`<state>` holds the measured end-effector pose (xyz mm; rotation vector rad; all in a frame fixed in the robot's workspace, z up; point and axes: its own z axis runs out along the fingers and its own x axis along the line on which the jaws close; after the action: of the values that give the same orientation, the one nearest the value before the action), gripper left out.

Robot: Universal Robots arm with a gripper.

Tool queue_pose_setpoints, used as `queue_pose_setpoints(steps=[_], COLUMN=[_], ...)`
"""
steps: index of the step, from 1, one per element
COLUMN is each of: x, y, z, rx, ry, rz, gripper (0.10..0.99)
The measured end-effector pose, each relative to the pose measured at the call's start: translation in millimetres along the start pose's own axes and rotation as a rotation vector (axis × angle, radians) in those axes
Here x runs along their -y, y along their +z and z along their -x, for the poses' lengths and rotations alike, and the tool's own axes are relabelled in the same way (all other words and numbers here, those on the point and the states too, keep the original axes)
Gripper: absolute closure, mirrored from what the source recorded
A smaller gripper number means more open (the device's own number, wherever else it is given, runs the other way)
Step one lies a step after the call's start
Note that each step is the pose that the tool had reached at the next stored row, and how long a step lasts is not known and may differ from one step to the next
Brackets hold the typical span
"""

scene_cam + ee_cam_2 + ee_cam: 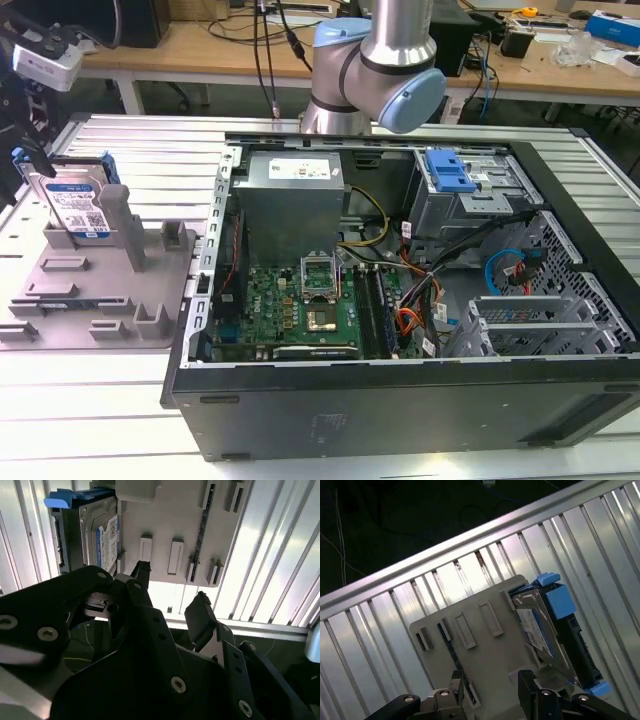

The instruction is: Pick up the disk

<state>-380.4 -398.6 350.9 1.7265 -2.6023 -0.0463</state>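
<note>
a ribbed aluminium table point(90, 400) carries two things directly: a grey plastic fixture point(110, 290) toward the exterior view's left, and just beside it an open black computer case point(400, 410) lying on its side.

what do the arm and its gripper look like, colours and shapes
The arm is a silver-grey metal tube with rounded light-blue caps on its joints. The gripper is matt black, built of angular linked plates fastened with round silver screw heads. It ends in two narrow black fingers.
</note>
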Motion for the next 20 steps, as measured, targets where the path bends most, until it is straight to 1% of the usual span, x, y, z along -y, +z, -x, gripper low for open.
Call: queue_pose_setpoints(steps=[1, 4, 10, 12, 13, 15, 16, 17, 20], x=[0.1, 0.3, 0.7, 0.8, 0.8, 0.9, 0.9, 1.0, 1.0], y=[0.1, 0.2, 0.3, 0.3, 0.5, 0.6, 0.8, 0.8, 0.8], z=[0.1, 0.1, 0.3, 0.3, 0.3, 0.3, 0.4, 0.4, 0.4], rx=[0.0004, 0.0012, 0.0018, 0.0019, 0.0019, 0.0018, 0.0016, 0.0014, 0.0014], ry=[-0.031, -0.087, -0.167, -0.201, -0.233, -0.266, -0.300, -0.310, -0.310], rz=[-0.003, -0.010, -0.018, -0.021, -0.023, -0.025, -0.027, -0.027, -0.027], gripper=[0.529, 0.529, 0.529, 0.529, 0.529, 0.529, 0.529, 0.529, 0.529])
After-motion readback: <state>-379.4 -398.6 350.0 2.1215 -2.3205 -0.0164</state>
